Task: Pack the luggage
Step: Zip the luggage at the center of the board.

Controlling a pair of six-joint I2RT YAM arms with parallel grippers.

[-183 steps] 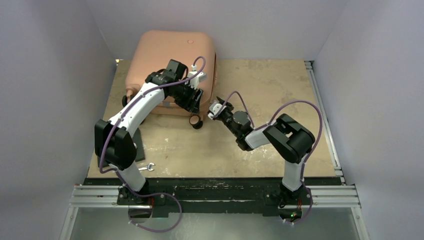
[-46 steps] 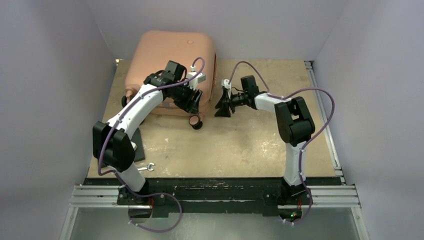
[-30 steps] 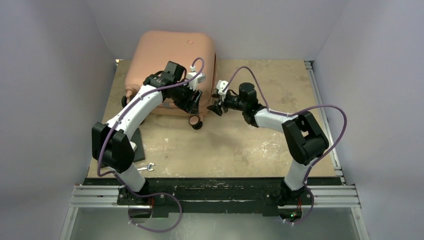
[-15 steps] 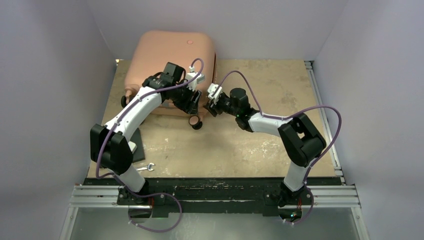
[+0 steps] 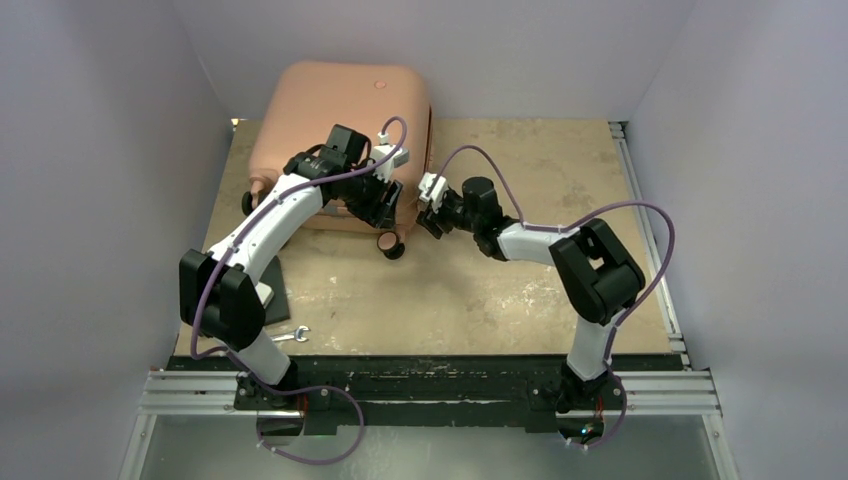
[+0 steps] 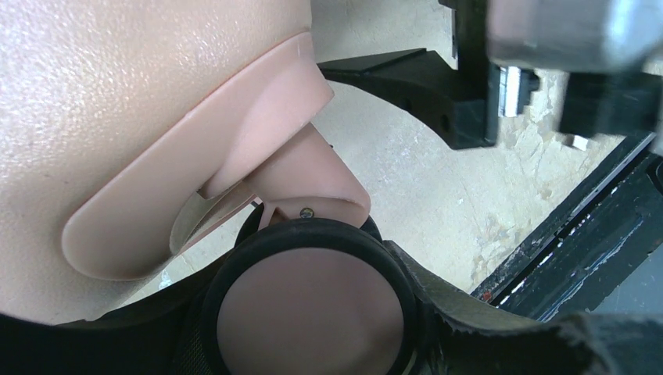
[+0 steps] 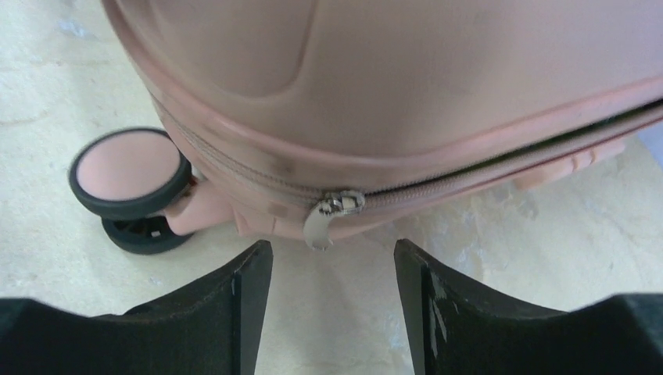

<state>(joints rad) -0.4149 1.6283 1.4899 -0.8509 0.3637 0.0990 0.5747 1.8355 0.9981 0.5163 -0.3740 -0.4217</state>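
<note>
The salmon-pink luggage [image 5: 330,110] lies partly unzipped at the back left of the table. My left gripper [image 5: 385,215] is at its near right corner, shut on the pink-and-black wheel [image 6: 310,312], which fills the space between the fingers. That wheel [image 5: 392,243] also shows from above. My right gripper [image 5: 430,224] faces the same corner from the right and stands open. In the right wrist view the luggage [image 7: 438,70] fills the top, and a silver zipper pull [image 7: 322,221] hangs just ahead of the right gripper [image 7: 332,248], touching neither finger. The wheel [image 7: 129,173] sits to its left.
A flat black pad [image 5: 277,288] lies by the left arm's base, and a small metal piece [image 5: 294,334] lies near the front edge. Grey walls close in on three sides. A metal rail [image 5: 645,215] runs along the table's right edge.
The right arm has turned its gripper and lowered it a little at the luggage's near right corner, level with the zip. The left arm has stayed put.
</note>
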